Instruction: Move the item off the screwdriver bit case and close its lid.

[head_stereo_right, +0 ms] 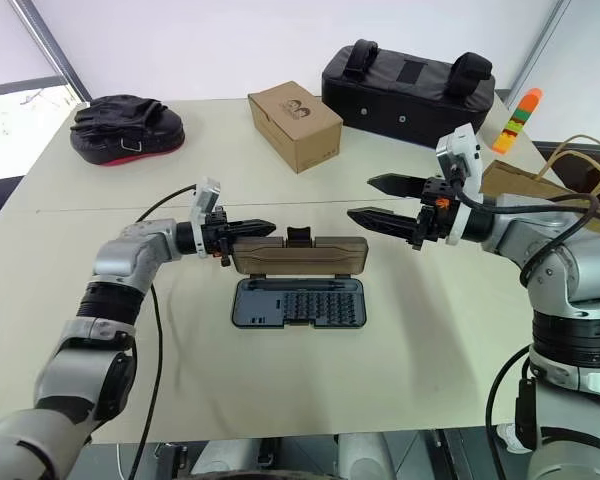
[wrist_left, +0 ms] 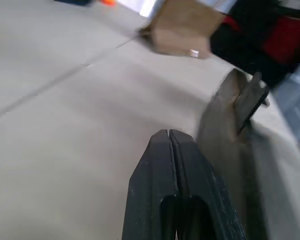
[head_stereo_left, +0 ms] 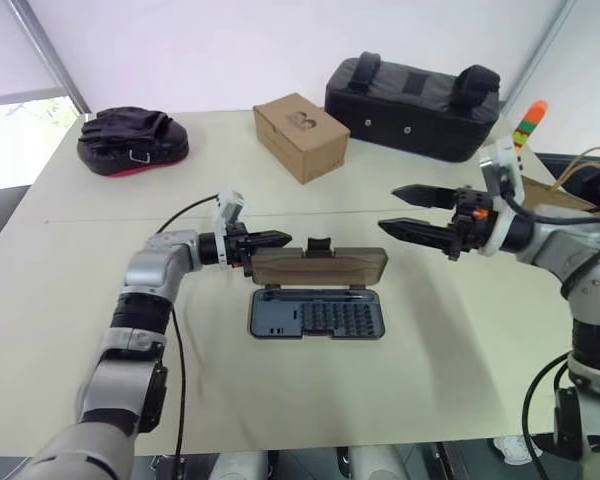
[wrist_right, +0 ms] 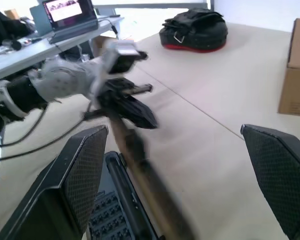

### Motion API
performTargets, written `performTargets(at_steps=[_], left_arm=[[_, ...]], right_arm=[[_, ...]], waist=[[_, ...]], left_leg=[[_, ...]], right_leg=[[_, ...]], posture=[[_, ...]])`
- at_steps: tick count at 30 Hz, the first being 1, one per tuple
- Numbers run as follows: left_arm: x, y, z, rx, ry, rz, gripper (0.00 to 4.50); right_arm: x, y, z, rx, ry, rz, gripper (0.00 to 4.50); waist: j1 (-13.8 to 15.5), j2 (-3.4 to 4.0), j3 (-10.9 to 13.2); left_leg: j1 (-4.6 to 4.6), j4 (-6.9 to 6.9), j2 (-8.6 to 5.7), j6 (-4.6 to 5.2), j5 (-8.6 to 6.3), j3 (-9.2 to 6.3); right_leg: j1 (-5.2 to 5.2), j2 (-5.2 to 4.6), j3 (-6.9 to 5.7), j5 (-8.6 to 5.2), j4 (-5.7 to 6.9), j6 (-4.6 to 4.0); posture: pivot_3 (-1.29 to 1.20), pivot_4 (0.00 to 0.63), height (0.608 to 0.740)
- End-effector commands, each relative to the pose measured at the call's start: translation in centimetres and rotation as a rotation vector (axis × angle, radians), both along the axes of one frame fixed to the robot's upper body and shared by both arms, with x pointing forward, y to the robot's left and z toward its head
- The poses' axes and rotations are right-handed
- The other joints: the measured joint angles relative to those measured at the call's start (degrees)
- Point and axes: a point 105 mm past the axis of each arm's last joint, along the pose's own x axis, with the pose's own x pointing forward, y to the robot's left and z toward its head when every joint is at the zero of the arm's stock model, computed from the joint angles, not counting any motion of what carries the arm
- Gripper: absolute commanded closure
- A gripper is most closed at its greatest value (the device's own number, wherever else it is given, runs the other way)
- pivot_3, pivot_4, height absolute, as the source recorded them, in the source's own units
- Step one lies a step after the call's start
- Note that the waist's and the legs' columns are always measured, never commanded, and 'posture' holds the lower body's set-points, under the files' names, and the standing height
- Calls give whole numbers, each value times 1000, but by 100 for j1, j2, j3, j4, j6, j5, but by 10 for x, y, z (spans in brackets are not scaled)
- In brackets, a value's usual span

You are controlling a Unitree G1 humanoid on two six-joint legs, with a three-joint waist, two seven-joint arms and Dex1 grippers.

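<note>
The screwdriver bit case [head_stereo_left: 278, 318] lies open in the middle of the table, its rows of bits showing. Its smoky brown lid [head_stereo_left: 318, 266] stands raised on its hinge, the black latch tab [head_stereo_left: 318, 244] on top. My left gripper [head_stereo_left: 280, 239] is shut, pointing sideways, its tip at the lid's upper left corner; nothing sits between its fingers [wrist_left: 168, 145], and the lid [wrist_left: 220, 120] is right beside them. My right gripper [head_stereo_right: 380, 200] hangs open above and to the right of the lid, holding nothing. The brown paper bag, the item [head_stereo_right: 540, 185], lies at the table's right edge behind my right arm.
A brown cardboard box [head_stereo_left: 302, 135] and a large black fabric bag [head_stereo_left: 412, 105] stand at the back of the table. A black padded mitt with a red edge [head_stereo_left: 132, 140] lies at the back left. An orange and green object [head_stereo_left: 528, 122] is at the far right.
</note>
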Motion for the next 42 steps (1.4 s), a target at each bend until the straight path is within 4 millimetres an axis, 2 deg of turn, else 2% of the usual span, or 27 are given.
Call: performTargets(at_steps=[1,4,9,11,14,15,16,18,21,23,28,31,35,42], left_arm=[[-32,-10,10,37,-14,-161,4500],[-51,-10,3,109,-3,-236,4500],[-68,7,-30,283,28,-296,4500],[-66,9,-32,285,28,-281,4500],[-42,6,-20,222,-9,-167,4500],[-25,5,-12,185,-38,-97,4500],[-15,3,-7,160,-56,-53,4500],[4,0,5,117,-85,15,4500],[15,-5,12,96,-102,31,4500],[19,-12,14,109,-124,5,4500],[21,-28,7,192,-178,-67,4500],[22,-36,-12,274,-166,-115,4500],[16,-48,-27,308,-108,-213,4500],[21,-67,-44,368,-72,-246,4500]], right_arm=[[-3,1,10,-5,-45,9,69],[-2,3,10,-14,-41,17,69],[-4,11,3,-66,-34,58,69],[-5,13,0,-82,-30,67,69],[-5,16,-5,-92,-27,74,69],[-7,21,-8,-105,-22,93,581],[-9,24,-11,-114,-19,106,914],[-18,35,-19,-140,-6,166,1951],[-30,46,-28,-168,10,232,3596],[-41,56,-39,-204,21,282,4453],[-62,66,-68,-355,17,335,4453],[-74,71,-83,-445,-12,369,4453],[-88,79,-92,-479,-36,417,4453],[-91,84,-111,-540,-72,376,4453]], waist=[[-1,0,0],[-1,1,0],[-23,5,0],[-3,5,1],[49,3,2],[84,3,2],[107,-3,5],[128,-4,5],[111,-3,5],[100,-3,5],[124,-4,6],[134,-6,5],[128,-8,6],[127,-13,7]], left_leg=[[0,0,0,0,0,0],[0,1,0,0,0,0],[3,-1,2,0,0,2],[3,0,3,0,0,2],[2,7,1,2,-1,0],[2,10,-1,4,-2,0],[2,13,-3,5,-2,0],[1,15,-3,6,-2,0],[0,14,-2,6,-2,2],[0,13,-2,4,-1,7],[-2,15,-3,6,-2,8],[-2,17,-4,7,-3,7],[-2,18,-5,8,-3,9],[-2,22,-5,12,-4,8]], right_leg=[[0,0,0,0,0,0],[0,1,0,0,1,0],[0,6,3,0,2,-1],[0,7,2,0,2,-1],[6,2,-4,0,0,-1],[9,0,-4,0,0,0],[9,0,-5,0,0,0],[8,1,-7,1,0,2],[7,4,-6,0,-2,3],[5,6,-2,0,-6,3],[5,7,-3,0,-6,4],[8,7,-4,0,-6,4],[8,11,-3,0,-6,4],[9,16,-4,0,-3,4]], posture=[[0,150,740],[0,150,740],[0,150,740],[0,150,740],[0,150,740],[0,150,740],[0,150,740],[0,150,740],[0,150,740],[0,150,740],[0,150,740],[0,150,740],[0,150,740],[0,150,740]])
